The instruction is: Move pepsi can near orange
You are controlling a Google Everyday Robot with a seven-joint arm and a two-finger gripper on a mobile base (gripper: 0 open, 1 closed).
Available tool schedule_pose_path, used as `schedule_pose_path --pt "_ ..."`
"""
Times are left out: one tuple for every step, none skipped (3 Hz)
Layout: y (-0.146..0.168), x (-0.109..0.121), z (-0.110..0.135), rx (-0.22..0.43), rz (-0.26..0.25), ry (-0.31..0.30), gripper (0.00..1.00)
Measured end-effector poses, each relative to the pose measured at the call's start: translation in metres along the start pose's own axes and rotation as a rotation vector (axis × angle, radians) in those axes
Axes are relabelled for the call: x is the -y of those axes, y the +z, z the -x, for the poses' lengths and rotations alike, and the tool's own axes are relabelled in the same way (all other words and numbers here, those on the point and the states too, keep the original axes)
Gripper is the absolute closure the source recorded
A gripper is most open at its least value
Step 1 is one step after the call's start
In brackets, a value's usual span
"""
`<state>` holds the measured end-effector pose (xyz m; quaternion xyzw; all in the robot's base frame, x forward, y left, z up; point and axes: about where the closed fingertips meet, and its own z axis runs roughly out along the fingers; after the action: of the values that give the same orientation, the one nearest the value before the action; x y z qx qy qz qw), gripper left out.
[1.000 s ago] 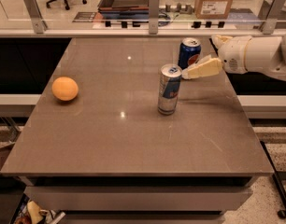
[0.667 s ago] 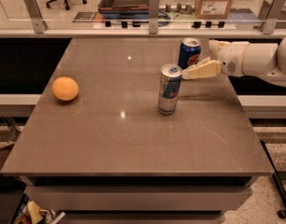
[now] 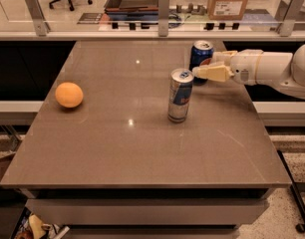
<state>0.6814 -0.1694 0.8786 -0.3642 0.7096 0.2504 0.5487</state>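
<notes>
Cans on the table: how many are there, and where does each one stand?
2. The pepsi can stands back right, at the open gripper; the taller silver-and-blue can stands just in front of it, nearer the middle. None seems hidden.

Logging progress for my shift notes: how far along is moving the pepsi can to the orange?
Done: nothing yet; the pepsi can stands at the back right, the orange near the left edge of the table. In hand: the gripper is at the can, fingers open. Left: grasp, carry past the tall silver can, set down beside the orange.
</notes>
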Motion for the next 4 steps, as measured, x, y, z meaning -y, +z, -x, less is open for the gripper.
schedule_pose_path --pt "0.0023 -0.0014 0.0001 0.001 0.004 0.001 0.63" --pt "0.0046 -0.0029 0.0004 0.001 0.009 0.000 0.85" --pt "0.0071 -0.0044 0.0007 0.001 0.013 0.000 1.00" --pt "0.0072 -0.0045 0.0007 0.001 0.013 0.000 1.00"
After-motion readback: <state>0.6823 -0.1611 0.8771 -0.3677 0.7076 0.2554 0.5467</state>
